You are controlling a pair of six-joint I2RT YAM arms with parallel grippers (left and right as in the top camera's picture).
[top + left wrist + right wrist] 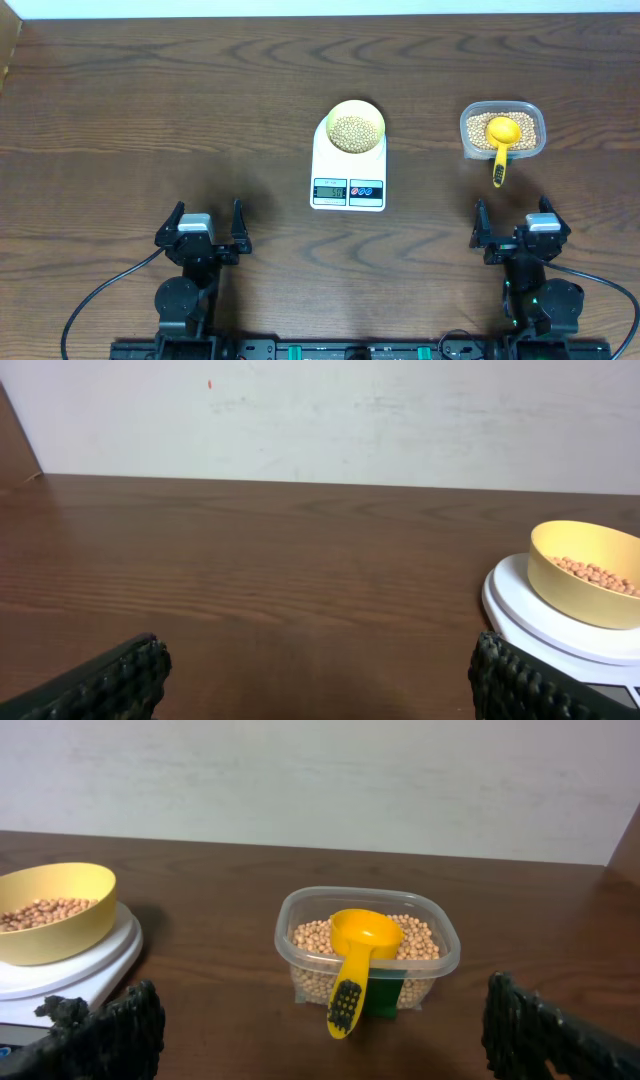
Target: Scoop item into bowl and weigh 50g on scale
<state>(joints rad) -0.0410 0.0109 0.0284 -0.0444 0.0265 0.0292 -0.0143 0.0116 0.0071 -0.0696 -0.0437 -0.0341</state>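
A pale-yellow bowl point(356, 127) holding tan beans point(354, 131) sits on the white scale point(349, 168) at the table's middle; the scale's display is lit. The same bowl point(585, 571) shows at the right of the left wrist view, and the bowl point(52, 909) at the left of the right wrist view. More beans point(412, 936) fill a clear tub point(502, 129) at the right, with a yellow scoop point(501, 142) resting in it, handle over the near rim. My left gripper point(203, 231) and right gripper point(514, 226) stand open and empty near the front edge, well short of everything.
Dark wooden table point(150, 110) runs to a white wall at the back. The arm bases and cables point(95, 300) lie along the front edge.
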